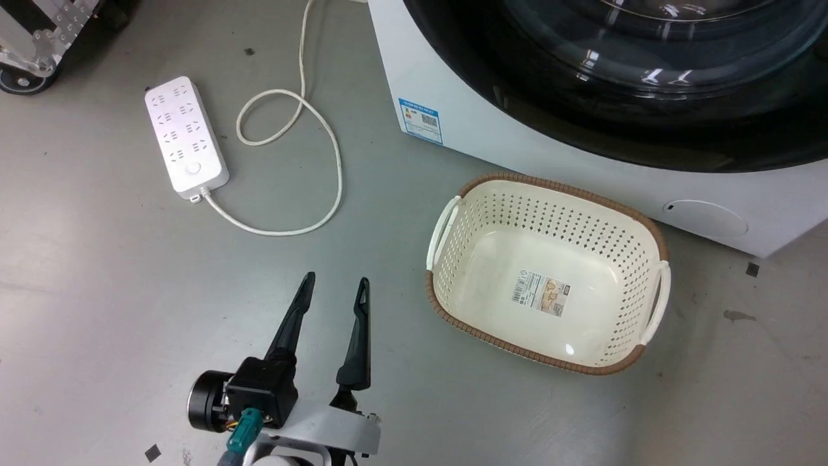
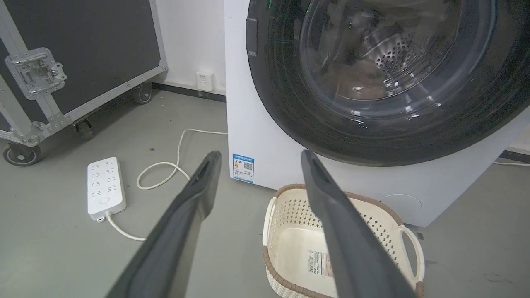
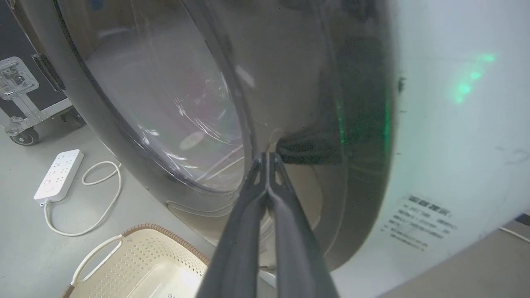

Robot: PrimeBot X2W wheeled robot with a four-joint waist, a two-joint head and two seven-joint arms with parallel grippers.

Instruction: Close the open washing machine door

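The washing machine door (image 1: pixel 582 123) has a wide glossy black rim and a bulging glass centre. In the left wrist view the door (image 2: pixel 290 107) looks flat against the white machine front, with the steel drum visible through the glass. My right gripper (image 3: pixel 268 155) is shut with nothing between its fingers, and its tips press against the door's black rim (image 3: pixel 356 124), where a dark reflection meets them. My left gripper (image 1: pixel 336 281) hangs open and empty over the floor, well left of the machine. Seen from its own wrist, the left gripper (image 2: pixel 260 154) points toward the machine's lower left corner.
A cream laundry basket (image 1: pixel 446 226) with a brown rim sits on the floor just in front of the machine. A white power strip (image 1: pixel 184 136) and its looped cable (image 1: pixel 323 129) lie to the left. A black wheeled flight case (image 2: pixel 74 49) stands at the far left.
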